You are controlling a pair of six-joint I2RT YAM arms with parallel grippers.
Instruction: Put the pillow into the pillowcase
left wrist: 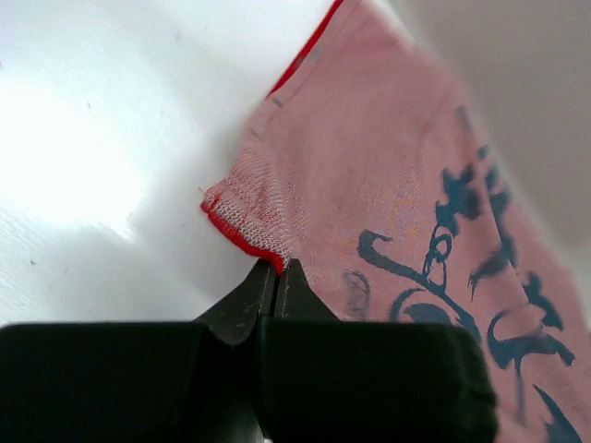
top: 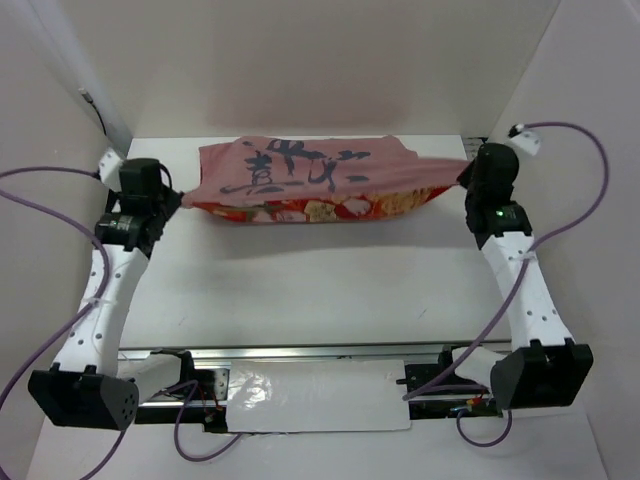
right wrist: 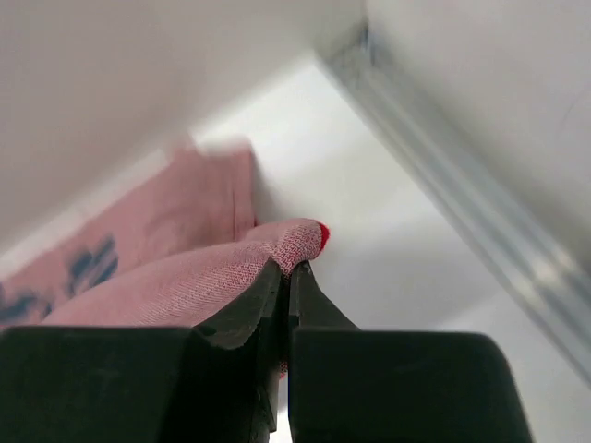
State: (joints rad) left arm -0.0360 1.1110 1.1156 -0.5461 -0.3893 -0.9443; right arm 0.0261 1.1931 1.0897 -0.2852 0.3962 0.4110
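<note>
1 pillowcase [top: 310, 175], dull pink top, dark blue marks, red patterned underside

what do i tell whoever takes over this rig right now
Left gripper: shut on the pillowcase, at a corner by the red hem.
Right gripper: shut on the opposite end of the case.
The pillowcase is stretched between the two arms at the far side of the table, with the pink reverse and its dark blue marks facing up and the red print along the near edge.
Pillow: not plainly visible in any view. The case looks flat, so it is not inside.
Left to do: spread the case out on the table, then open both sets of fingers.
</note>
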